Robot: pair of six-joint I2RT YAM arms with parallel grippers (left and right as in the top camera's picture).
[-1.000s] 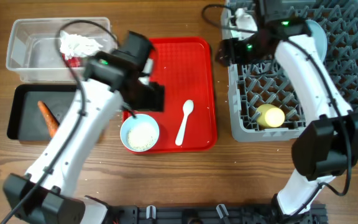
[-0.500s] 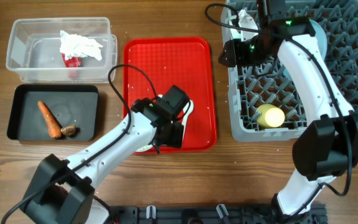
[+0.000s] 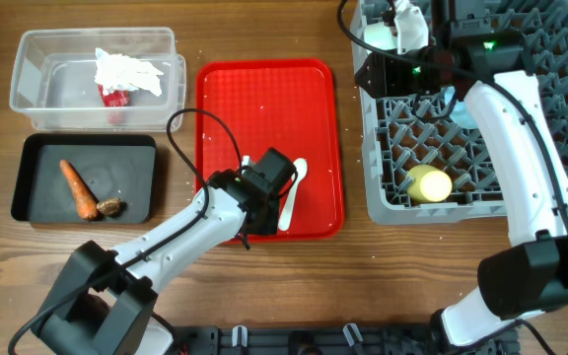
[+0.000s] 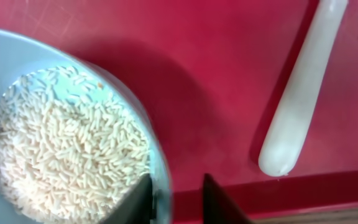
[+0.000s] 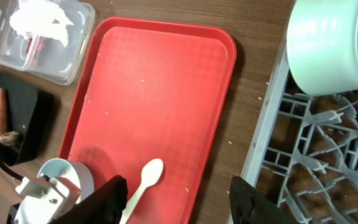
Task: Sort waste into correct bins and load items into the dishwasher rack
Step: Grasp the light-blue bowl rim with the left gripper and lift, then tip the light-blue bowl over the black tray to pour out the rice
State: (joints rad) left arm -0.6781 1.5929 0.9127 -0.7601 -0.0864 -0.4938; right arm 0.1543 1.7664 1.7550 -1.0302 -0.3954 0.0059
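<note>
Rim of light blue bowl [image 4: 30,53] of rice, on red tray [image 4: 216,74], is sitting between your left gripper [image 4: 176,186] fingers, nearly closed; clamped or not, can't tell. Right gripper [image 5: 179,202] is hanging spread and empty by dishwasher rack [image 5: 316,149].

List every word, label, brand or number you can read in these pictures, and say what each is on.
None can be read. The red wrapper in the tub may carry print, but it is too small and partly under the tissue. The tray and rack show no lettering.
</note>
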